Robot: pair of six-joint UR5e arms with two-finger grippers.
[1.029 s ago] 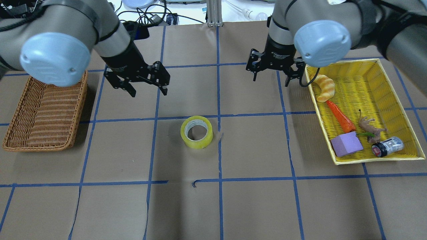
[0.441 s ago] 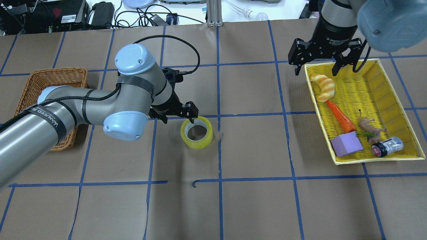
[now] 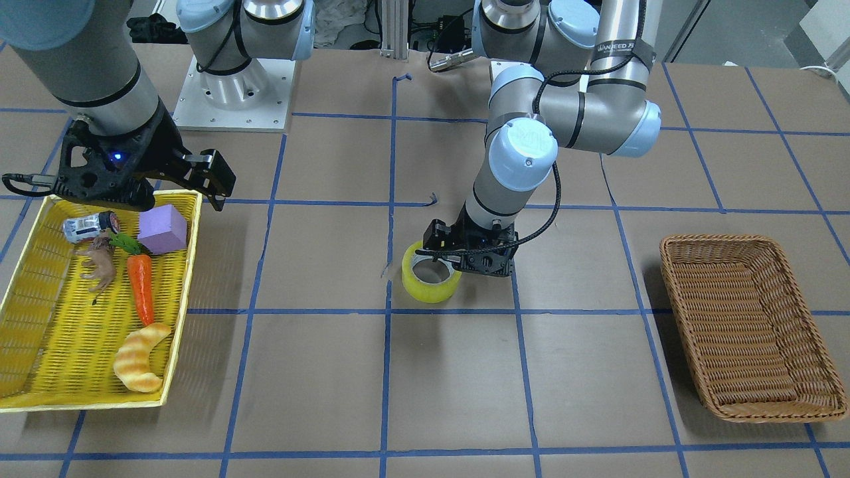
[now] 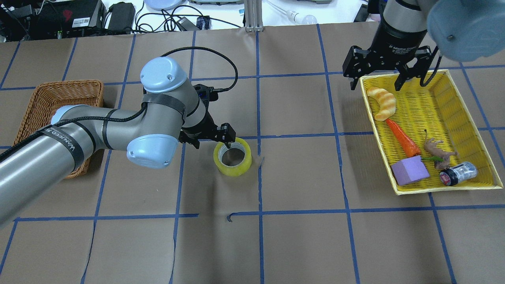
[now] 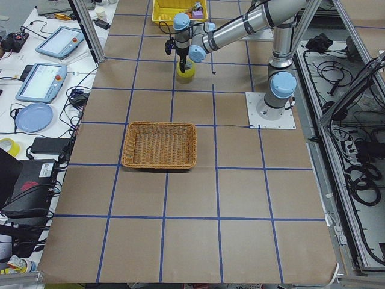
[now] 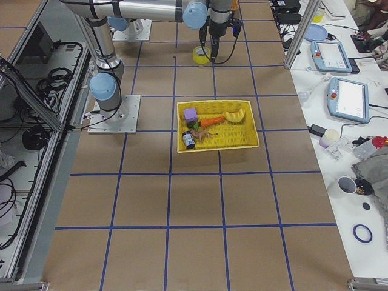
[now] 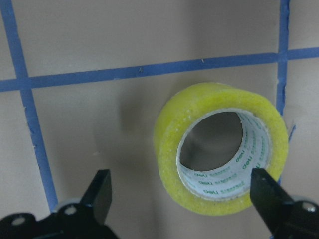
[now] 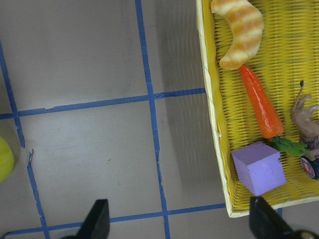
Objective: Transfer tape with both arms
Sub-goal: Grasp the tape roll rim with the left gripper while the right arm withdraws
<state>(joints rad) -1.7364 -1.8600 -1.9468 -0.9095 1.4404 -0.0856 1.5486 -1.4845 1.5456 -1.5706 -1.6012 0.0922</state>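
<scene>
Across the brown gridded table, we see the tape, hole up, mid-frame between the spread fingers of our left gripper, offset rightward; right gripper, also spread, hangs far upper right.

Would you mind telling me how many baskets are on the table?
2: a brown wicker basket on the robot's left, and a yellow basket on its right. None seems hidden.
</scene>
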